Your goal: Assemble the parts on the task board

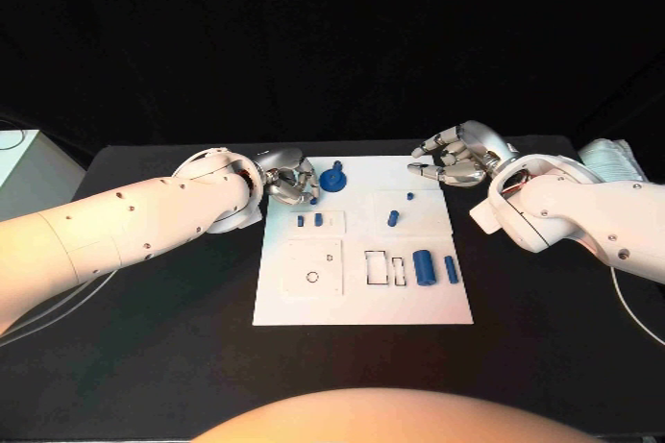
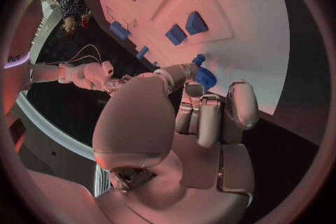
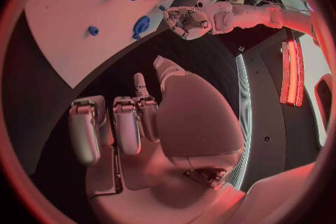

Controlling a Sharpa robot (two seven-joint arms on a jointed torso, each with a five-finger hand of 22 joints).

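Risk sits mostly at the task board (image 1: 363, 308), the white plate in the middle of the black table (image 1: 554, 366), because the left hand (image 1: 287, 181) hovers at the board's far left corner, just beside the round blue knob-shaped part (image 1: 334, 181). Its fingers are curled in together; in the left wrist view the fingertips (image 2: 199, 75) lie against a small blue peg (image 2: 204, 77), though I cannot tell whether they truly pinch it or only touch. A loose contact could tip the peg or push it off the corner onto the table.

The right hand (image 1: 457, 155) hangs beyond the board's far right corner, fingers half curled and holding nothing, well apart from any part; it stands in nobody's way.

Smaller pieces crowd the route. A big blue cylinder (image 1: 423, 267) and a slimmer blue bar (image 1: 452, 269) lie near the right edge beside two narrow slots (image 1: 377, 267). Two short blue blocks (image 1: 310, 220) lie just near of the left hand, and a small blue peg (image 1: 394, 217) lies mid-board; a sweeping forearm could scatter them.
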